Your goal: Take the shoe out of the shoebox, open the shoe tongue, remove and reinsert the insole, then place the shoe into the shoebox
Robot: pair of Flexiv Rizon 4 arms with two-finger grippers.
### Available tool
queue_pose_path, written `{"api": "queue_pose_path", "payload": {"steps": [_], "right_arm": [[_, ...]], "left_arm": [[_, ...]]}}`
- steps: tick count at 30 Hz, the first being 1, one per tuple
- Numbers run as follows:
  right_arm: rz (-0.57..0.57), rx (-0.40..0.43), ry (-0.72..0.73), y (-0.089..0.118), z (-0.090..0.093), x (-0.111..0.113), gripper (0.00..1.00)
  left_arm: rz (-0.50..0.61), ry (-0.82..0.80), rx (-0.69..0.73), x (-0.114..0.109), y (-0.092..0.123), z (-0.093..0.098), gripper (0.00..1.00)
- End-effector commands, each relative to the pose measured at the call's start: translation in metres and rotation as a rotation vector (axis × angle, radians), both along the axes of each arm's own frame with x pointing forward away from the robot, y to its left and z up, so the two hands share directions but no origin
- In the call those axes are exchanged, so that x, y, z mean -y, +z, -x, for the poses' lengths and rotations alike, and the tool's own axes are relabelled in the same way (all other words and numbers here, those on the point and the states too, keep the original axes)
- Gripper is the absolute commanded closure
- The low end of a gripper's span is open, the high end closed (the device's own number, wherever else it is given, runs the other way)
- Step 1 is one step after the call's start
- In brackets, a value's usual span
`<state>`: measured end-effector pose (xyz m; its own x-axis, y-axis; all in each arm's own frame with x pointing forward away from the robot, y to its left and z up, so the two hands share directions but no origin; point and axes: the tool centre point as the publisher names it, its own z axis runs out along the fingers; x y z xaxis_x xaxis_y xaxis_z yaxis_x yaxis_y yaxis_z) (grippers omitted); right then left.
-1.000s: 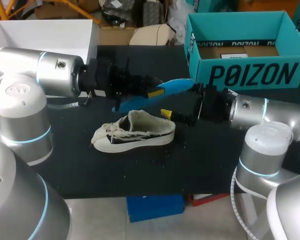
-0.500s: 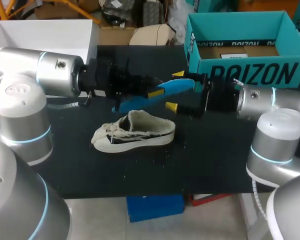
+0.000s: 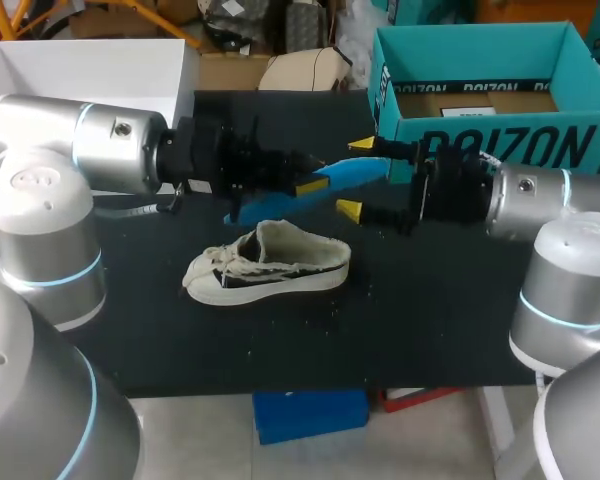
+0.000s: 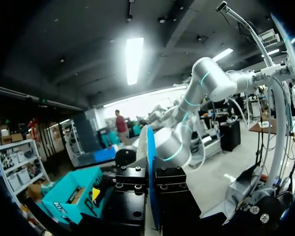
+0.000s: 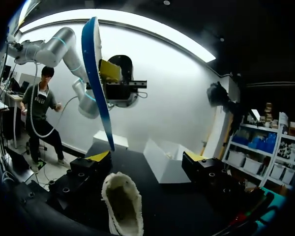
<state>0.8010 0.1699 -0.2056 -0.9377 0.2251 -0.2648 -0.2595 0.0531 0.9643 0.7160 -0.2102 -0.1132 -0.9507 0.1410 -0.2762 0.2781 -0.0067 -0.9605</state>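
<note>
Low in the middle of the head view: a white shoe (image 3: 268, 265), standing on its sole on the black table (image 3: 410, 320), toe toward the left, out of the teal shoebox (image 3: 500, 150) at the upper right. Just above the shoe: the blue insole (image 3: 348, 172), up in the air, clamped about its middle by the left gripper (image 3: 306, 183). Close by the insole's right end: the right gripper (image 3: 356, 177), fingers spread wide, one higher and one lower, touching nothing. Probably light and bendy, that insole, thin and quick to flop or fold. Best pinched flat across its two faces, near the heel end, and fed toe first into the shoe. Soft cloth on top of the shoe and rubber below. Likely light too, and ready to slide or tip when pushed, so best steadied at the heel rim. From the left wrist view: only the insole (image 4: 151, 167) seen edge-on, a thin blue line squeezed between black fingers, with no shoe in sight. From the right wrist view: the fluffy open heel of the shoe (image 5: 122, 199) just under and between the spread yellow tips, and the insole (image 5: 96, 73) hanging ahead with a gentle curve, hard to make out from the camera above.
</note>
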Motion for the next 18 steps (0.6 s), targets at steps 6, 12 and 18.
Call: {"api": "queue_pose_path", "payload": {"steps": [6,12,18], "right_arm": [[-0.129,0.001,-0.020,0.003,0.020,-0.007,0.15],[-0.172,0.003,0.005,0.003,0.023,-0.017,0.14],[-0.273,0.006,0.034,0.009,0.024,-0.027,0.16]], "left_arm": [[0.000,0.003,0.001,0.002,-0.001,0.001,1.00],[0.000,0.003,0.001,0.002,-0.001,0.001,1.00],[0.000,0.003,0.001,0.002,-0.001,0.001,1.00]]}}
